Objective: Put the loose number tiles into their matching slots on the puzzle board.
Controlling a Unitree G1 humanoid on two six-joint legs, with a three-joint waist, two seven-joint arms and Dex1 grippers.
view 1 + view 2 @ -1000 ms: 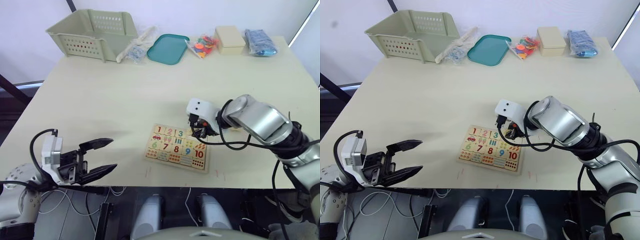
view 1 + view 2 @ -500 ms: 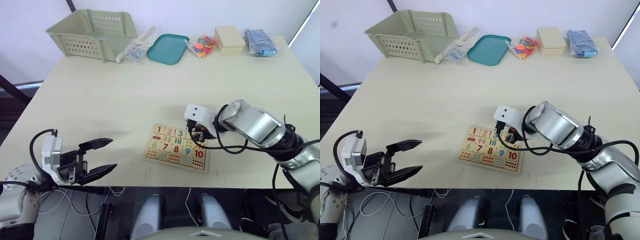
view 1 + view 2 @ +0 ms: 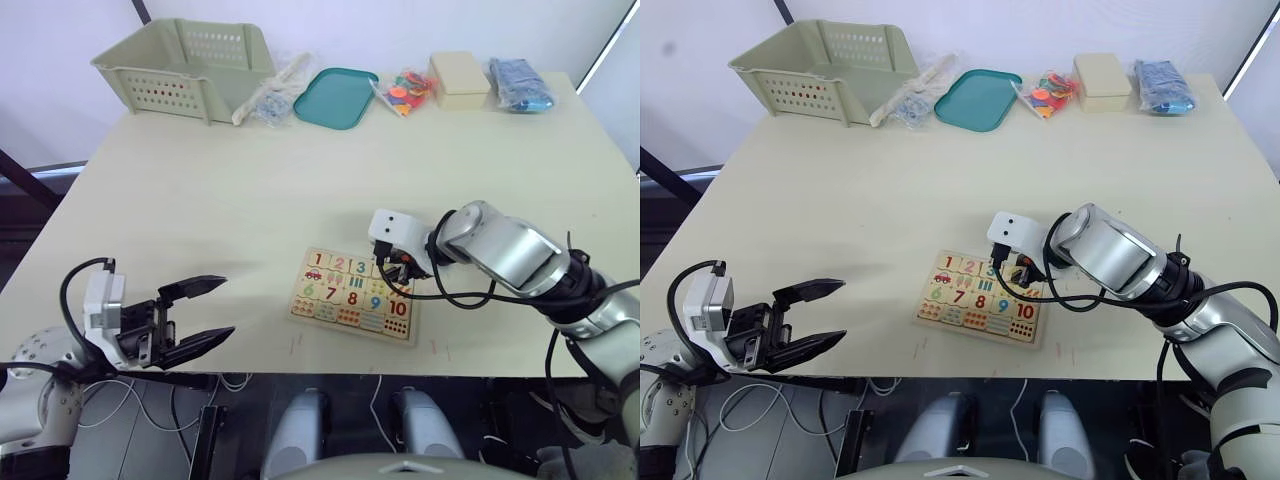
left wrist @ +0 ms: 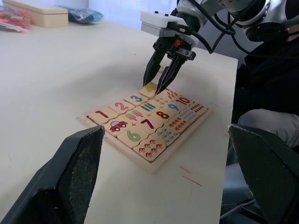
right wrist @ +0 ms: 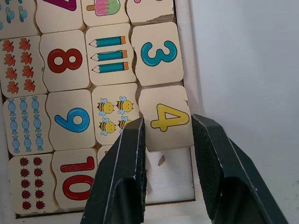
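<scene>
The puzzle board (image 3: 301,309) lies near the table's front edge, its rows filled with coloured numbers and counting pictures. My right gripper (image 3: 398,272) points down at the far right end of the board's top row. Its fingers (image 5: 132,154) are shut on the yellow number 4 tile (image 5: 164,117), which sits in the slot beside the 3 tile (image 5: 157,53). The slot (image 5: 174,173) beyond the 4 is bare wood. My left gripper (image 3: 228,307) hangs open off the table's front left edge, holding nothing.
Along the table's far edge stand a green basket (image 3: 185,65), a clear bag (image 3: 272,95), a teal tray (image 3: 337,97), a bag of colourful pieces (image 3: 405,90), a cream box (image 3: 460,80) and a blue bag (image 3: 520,85). The front edge runs just below the board.
Over the last second my right gripper came down onto the board's top row with the tile. It has barely moved in the last half second. The left arm stayed still.
</scene>
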